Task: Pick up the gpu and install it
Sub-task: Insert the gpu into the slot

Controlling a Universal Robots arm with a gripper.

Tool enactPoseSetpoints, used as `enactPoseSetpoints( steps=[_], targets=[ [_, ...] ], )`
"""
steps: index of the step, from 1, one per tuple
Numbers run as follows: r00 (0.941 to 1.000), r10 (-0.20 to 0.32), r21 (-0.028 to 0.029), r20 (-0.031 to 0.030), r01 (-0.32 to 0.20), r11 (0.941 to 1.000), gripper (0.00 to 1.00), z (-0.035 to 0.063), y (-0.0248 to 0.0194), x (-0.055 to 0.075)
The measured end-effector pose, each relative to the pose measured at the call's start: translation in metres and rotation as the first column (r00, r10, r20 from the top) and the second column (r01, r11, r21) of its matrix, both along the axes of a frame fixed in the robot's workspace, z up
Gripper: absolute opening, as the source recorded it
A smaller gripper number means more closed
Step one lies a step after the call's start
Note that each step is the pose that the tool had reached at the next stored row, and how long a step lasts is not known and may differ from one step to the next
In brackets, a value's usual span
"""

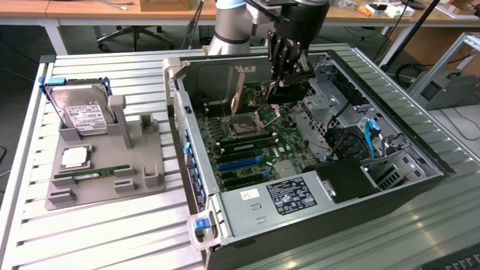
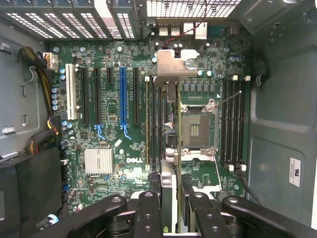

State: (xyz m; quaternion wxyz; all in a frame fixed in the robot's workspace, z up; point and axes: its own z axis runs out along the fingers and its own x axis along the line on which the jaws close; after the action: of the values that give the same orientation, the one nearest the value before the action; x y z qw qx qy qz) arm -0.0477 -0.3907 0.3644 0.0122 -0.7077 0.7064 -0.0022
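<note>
The gripper is holding the gpu edge-on, jaws partly closed on it. The gpu is hanging over the motherboard, near the case's rear wall and beside the socket. Risk: descending misaligned may be damaging socket pins.

Items shown, by count: one open black metal tower case; one green motherboard; one boxy silver power supply with a printed label; one long blue expansion slot; one long white expansion slot; one silver finned heatsink; one square metal processor socket; one grey plastic parts holder; one boxy silver hard drive with a white label; one square silver processor chip; one narrow green memory stick; one grey robot arm; one black gripper; one thin dark gpu card.
</note>
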Motion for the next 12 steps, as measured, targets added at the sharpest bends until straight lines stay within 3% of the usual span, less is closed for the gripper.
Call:
enactPoseSetpoints(
  steps=[12],
  targets=[
    [1.0,0.0,0.0,0.0,0.0,1.0,0.27,-0.0026,-0.0005,0.0]
  ],
)
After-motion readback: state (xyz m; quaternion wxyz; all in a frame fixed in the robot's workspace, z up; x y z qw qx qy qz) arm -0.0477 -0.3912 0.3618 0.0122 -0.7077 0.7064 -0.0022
